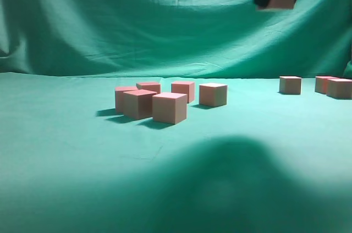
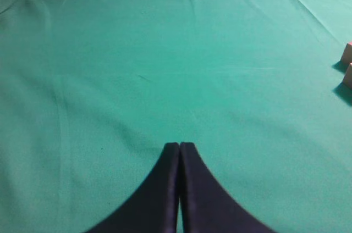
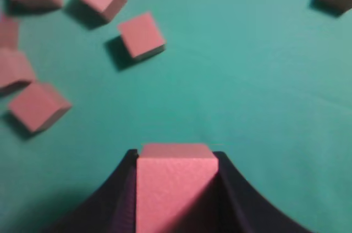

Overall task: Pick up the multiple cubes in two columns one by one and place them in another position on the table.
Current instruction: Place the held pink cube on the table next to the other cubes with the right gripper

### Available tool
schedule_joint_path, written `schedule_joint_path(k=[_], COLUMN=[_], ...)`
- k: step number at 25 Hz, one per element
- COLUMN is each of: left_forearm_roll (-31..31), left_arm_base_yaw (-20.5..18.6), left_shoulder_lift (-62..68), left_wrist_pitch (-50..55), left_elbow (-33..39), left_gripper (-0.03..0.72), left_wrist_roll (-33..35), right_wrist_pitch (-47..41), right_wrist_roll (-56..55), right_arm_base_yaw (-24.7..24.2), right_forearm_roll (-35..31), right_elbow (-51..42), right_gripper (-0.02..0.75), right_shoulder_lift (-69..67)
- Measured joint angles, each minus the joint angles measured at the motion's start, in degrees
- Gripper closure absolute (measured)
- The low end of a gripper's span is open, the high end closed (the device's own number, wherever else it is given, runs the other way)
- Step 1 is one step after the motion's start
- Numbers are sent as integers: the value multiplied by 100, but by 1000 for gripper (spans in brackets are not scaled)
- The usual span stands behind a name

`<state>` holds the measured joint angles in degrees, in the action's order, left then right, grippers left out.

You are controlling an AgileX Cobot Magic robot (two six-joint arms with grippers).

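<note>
Right gripper (image 3: 175, 189) pinched one cube (image 3: 175, 181) high above the table (image 1: 66, 150); left gripper (image 2: 179, 150) pressed together. A loosened pinch risked dropping it.

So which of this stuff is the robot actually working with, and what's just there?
Working with:
held cube in right gripper
cluster of cubes
cubes on the right
table

Just there:
backdrop cloth
left gripper, shut and idle

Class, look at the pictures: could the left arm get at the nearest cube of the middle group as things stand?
Probably yes: the left tool is shut and empty over bare table, and nothing stands before that cube. It would have to open first.
</note>
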<state>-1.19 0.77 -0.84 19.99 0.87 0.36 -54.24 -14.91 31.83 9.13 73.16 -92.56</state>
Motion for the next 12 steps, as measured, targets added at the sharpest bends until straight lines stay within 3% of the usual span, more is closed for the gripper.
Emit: schedule_joint_path(k=[7, 12], left_forearm_roll=[0, 0], left_arm_base_yaw=[0, 0], left_shoulder_lift=[0, 0], left_wrist_pitch=[0, 0], left_elbow=[0, 0], left_gripper=[688, 688], left_wrist_roll=[0, 0], right_wrist_pitch=[289, 530], right_wrist_roll=[-270, -997], right_arm_base_yaw=[1212, 1544], right_forearm_roll=[-136, -125], right_elbow=[-479, -479], right_gripper=[477, 477], right_shoulder_lift=[25, -281])
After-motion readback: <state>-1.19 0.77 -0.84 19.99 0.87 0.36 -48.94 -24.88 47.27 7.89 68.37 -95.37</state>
